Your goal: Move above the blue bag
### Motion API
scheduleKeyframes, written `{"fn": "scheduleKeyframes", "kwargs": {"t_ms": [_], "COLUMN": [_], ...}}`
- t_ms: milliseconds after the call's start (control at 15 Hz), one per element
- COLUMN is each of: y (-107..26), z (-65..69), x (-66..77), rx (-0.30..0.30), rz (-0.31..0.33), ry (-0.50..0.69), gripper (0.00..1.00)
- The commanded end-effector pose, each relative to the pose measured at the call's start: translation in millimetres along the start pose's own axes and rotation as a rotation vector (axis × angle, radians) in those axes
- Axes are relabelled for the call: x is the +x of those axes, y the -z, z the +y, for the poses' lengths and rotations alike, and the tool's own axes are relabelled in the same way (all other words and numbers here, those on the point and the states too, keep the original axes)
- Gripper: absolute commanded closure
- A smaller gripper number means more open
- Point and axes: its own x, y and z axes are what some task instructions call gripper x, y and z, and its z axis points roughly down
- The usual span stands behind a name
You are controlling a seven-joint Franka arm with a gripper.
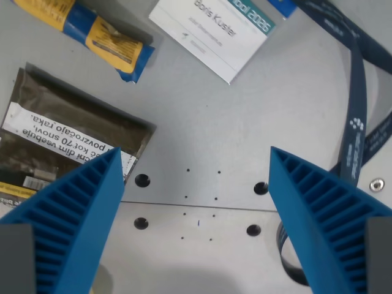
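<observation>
The blue bag [101, 37], with yellow label panels, lies tilted at the wrist view's top left, its upper end cut off by the frame edge. My gripper [195, 150] is open, its two ribbed blue fingers [73, 214] rising from the bottom corners with nothing between them. Under the gap is bare grey metal plate [208, 116]. The bag sits well up and to the wrist view's left of that gap.
A dark brown pouch [73, 122] with a white printed label lies at the left, partly behind the left finger. A white name badge [214, 30] rests at top centre. Its dark blue lanyard [355, 122] runs down the right side. The plate has several holes [142, 180].
</observation>
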Motion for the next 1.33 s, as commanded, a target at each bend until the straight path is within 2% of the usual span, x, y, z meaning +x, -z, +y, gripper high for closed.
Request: {"fn": "scheduleKeyframes", "kwargs": {"t_ms": [67, 867, 1333], "y": [-12.2, -69.3, -102.1], "z": [-9.8, -49.7, -73.8], "x": [4.1, 22.1, 36.7], "rx": [0.024, 0.042, 0.039], "rz": [0.048, 0.076, 0.065], "ry": [0.238, 0.639, 0.869], "gripper": [0.00, 0.00, 0.00]}}
